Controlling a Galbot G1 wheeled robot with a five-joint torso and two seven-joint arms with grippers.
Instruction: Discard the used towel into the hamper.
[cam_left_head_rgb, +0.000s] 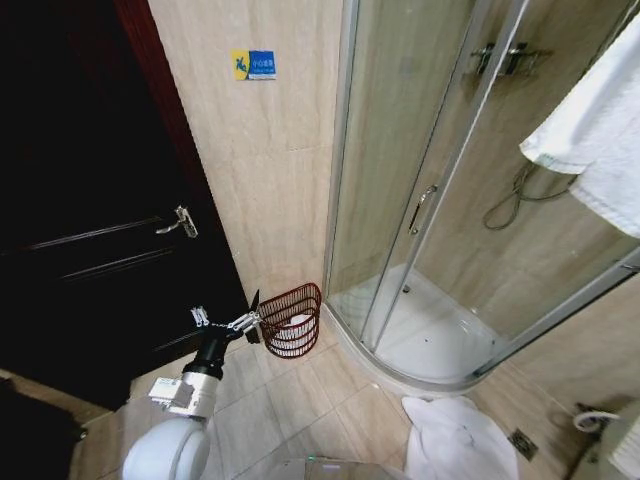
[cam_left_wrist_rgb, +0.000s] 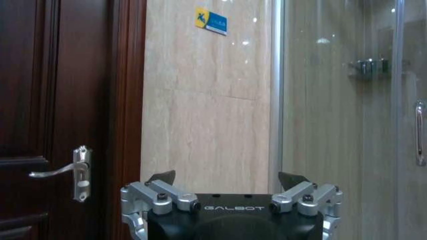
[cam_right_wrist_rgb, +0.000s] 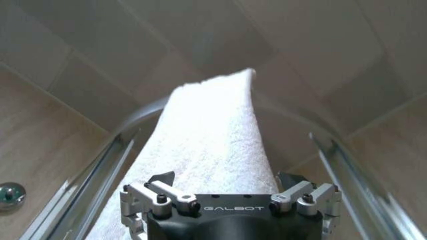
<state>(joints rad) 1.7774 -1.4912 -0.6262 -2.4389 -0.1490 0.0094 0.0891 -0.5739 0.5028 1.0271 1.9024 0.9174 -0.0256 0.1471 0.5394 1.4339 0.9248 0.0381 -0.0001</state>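
Left gripper (cam_left_head_rgb: 228, 322): reaching out low over the tiled floor (cam_left_head_rgb: 300, 410), just beside the hamper's rim on the door side; its fingers are standing spread apart, holding nothing.
Right gripper (cam_right_wrist_rgb: 227, 181): pointing up along the white towel (cam_right_wrist_rgb: 207, 165); its fingertips are sitting wide apart on either side of the cloth, and whether they are touching it I cannot tell.
Towel: hanging over the top rail of the shower enclosure (cam_left_head_rgb: 430, 190), at the upper right of the head view.
Hamper (cam_left_head_rgb: 291, 320): sitting tilted on the floor in the corner between the dark door (cam_left_head_rgb: 90, 200) and the shower's glass, something white lying inside.
Floor: another white cloth (cam_left_head_rgb: 455, 440) lying crumpled at the shower base's near edge.
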